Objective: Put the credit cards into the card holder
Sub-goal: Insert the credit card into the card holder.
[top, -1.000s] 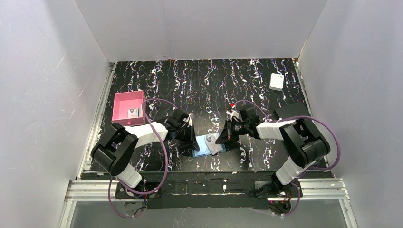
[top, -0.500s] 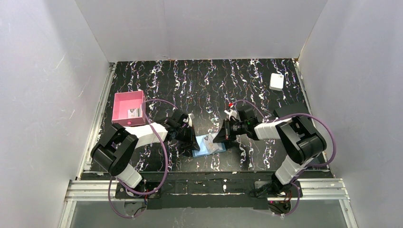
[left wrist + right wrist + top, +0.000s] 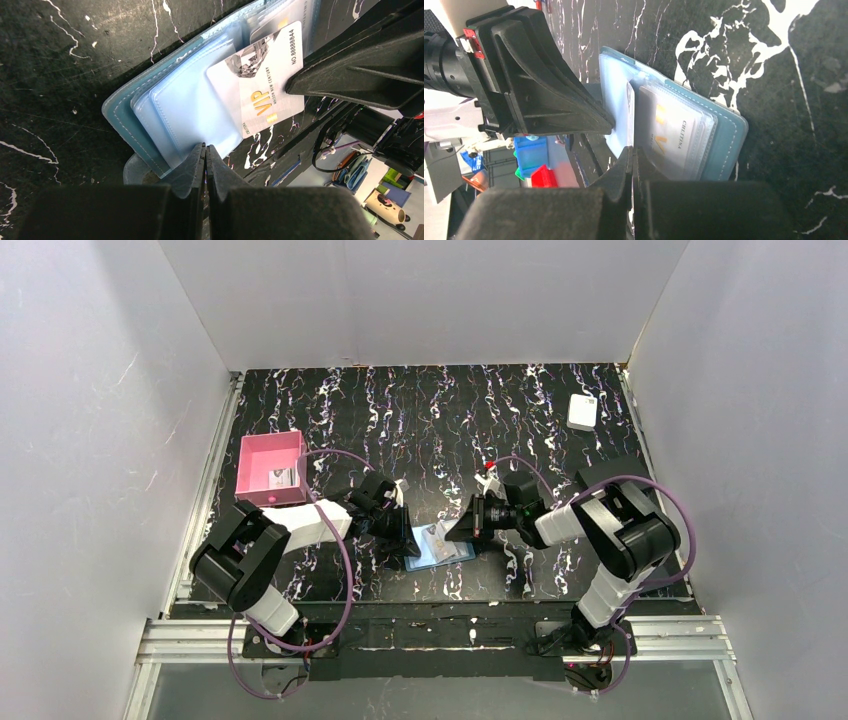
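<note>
The teal card holder (image 3: 428, 554) lies open on the table between my grippers. In the left wrist view its pale blue sleeves (image 3: 185, 105) fan out. My left gripper (image 3: 205, 150) is shut on the edge of one sleeve. My right gripper (image 3: 632, 152) is shut on a white VIP credit card (image 3: 270, 75), which is held over the sleeves. In the right wrist view this card (image 3: 629, 112) shows edge-on. A second card (image 3: 674, 137) sits inside a clear slot of the holder (image 3: 726, 145). In the top view the left gripper (image 3: 407, 540) and right gripper (image 3: 458, 533) face each other across the holder.
A pink square tray (image 3: 252, 462) stands at the left with a small card (image 3: 281, 478) inside. A white box (image 3: 582, 411) lies at the far right. Grey walls close in the black marbled table on three sides.
My right gripper has moved left with the card, closer to the left gripper and further over the holder. The left gripper has stayed in place on the sleeve.
</note>
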Motion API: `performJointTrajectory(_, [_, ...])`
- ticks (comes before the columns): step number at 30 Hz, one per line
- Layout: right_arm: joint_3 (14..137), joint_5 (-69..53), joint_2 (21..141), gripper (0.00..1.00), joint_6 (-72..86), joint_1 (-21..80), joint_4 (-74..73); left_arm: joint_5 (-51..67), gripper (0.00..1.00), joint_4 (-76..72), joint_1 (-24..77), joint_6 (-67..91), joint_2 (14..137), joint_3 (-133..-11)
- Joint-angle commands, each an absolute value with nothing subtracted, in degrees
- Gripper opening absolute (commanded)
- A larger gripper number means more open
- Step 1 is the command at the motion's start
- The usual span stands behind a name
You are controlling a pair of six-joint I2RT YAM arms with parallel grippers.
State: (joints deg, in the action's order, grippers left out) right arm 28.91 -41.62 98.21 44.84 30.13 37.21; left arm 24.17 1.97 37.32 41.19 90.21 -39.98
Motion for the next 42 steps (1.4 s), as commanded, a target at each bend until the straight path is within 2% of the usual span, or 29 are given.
performJointTrajectory(1, [26.8,-39.3,99.1,0.01,49.1,30.8,47.0,20.5,0.0,6.6,37.9,39.8,90.6,-37.7])
performJointTrajectory(13, [23.2,-36.6,102.3,0.01,55.3,33.4,57.3,20.8,0.0,6.3,38.0,40.7,87.6,-38.0])
performJointTrajectory(15, [22.9,-36.4,102.8,0.01,55.3,33.4,57.8,20.4,0.04,7.7,38.0,40.9,85.7,-38.7])
performJointTrajectory(19, [22.7,-36.2,103.7,0.01,55.0,33.4,58.1,19.1,0.19,10.4,37.8,40.7,80.5,-40.1])
performJointTrajectory(22, [22.4,-35.9,104.1,0.01,54.9,33.4,58.4,17.2,0.22,13.2,37.3,40.2,77.7,-40.9])
performJointTrajectory(32, [20.7,-33.6,104.3,0.01,56.0,33.4,60.3,16.7,0.0,11.6,36.5,39.0,85.2,-39.8])
performJointTrajectory(42, [21.1,-30.2,104.6,0.01,58.8,37.0,62.9,16.2,0.0,10.4,36.6,38.8,87.2,-38.5])
